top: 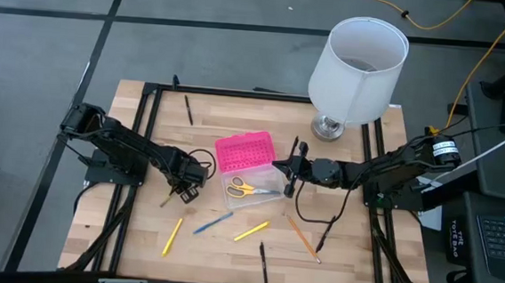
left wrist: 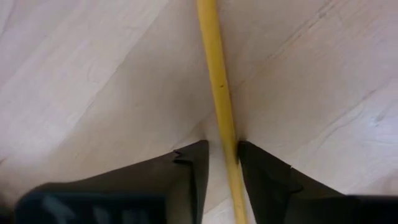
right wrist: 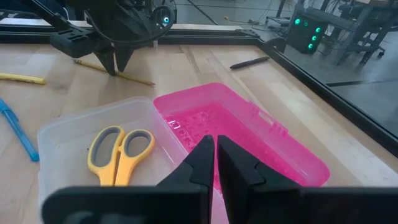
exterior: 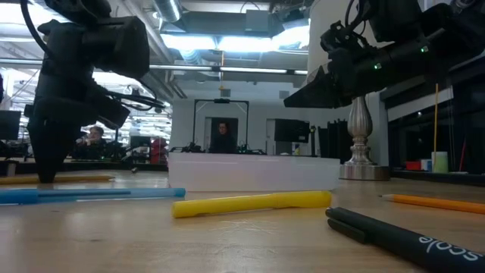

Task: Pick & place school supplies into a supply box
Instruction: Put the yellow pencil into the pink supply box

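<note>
The supply box lies open mid-table: its pink lid [top: 245,150] is flat on the far side, and its clear base [top: 262,198] holds the yellow-handled scissors [top: 242,188]. My left gripper [top: 180,193] points down left of the box, open narrowly, fingers on either side of a tan pencil [left wrist: 217,81] lying on the table. My right gripper [right wrist: 216,158] is shut and hovers above the box's hinge, between the lid [right wrist: 249,134] and the scissors [right wrist: 118,152]. Loose pens lie nearer: blue [top: 213,223], two yellow [top: 172,237] [top: 251,231], orange [top: 304,239], black [top: 264,263]. My left gripper comes from above with its fingers across the tan pencil, which lies flat on the table. One finger [left wrist: 258,171] rests against the pencil's side [left wrist: 231,140]. A thin gap shows between the pencil and the other finger [left wrist: 193,171].
A white lamp [top: 358,64] stands at the far right corner, its base [exterior: 364,155] to the right of the box. Another black pen [top: 188,110] lies near the far edge. Black frame bars [top: 140,151] run along the table's sides. Bare wood lies between the pens near the front.
</note>
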`<action>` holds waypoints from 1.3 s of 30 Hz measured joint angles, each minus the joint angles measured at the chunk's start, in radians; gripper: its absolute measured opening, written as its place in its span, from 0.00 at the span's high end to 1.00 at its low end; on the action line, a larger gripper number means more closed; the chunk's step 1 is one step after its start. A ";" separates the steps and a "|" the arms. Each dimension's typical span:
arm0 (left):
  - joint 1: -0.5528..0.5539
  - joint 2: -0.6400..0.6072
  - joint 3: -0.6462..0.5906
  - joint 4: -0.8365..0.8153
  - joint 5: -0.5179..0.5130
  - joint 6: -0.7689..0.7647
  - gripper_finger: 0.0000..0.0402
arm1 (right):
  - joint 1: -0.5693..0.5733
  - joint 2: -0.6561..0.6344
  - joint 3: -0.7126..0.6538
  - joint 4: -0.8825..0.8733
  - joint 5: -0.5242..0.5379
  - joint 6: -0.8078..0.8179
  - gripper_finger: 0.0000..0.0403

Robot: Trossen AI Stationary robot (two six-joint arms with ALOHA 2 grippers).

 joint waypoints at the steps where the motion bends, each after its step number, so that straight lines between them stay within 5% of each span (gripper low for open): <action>1: 0.000 0.000 0.000 0.002 0.000 0.008 0.81 | 0.000 0.000 0.000 0.000 0.000 0.000 0.94; 12: -0.004 -0.010 -0.001 0.006 -0.025 0.075 0.98 | 0.000 0.000 0.000 0.000 0.000 0.000 0.94; 23: -0.058 -0.201 -0.007 0.079 -0.177 0.145 0.99 | 0.000 0.000 0.000 0.006 0.000 0.000 0.94; 32: -0.080 -0.360 -0.007 0.245 -0.303 0.362 0.99 | 0.000 0.000 0.000 0.059 0.001 -0.004 0.94; 39: -0.079 -0.398 -0.005 0.528 -0.348 0.633 0.99 | 0.000 0.000 0.000 0.085 0.008 -0.008 0.94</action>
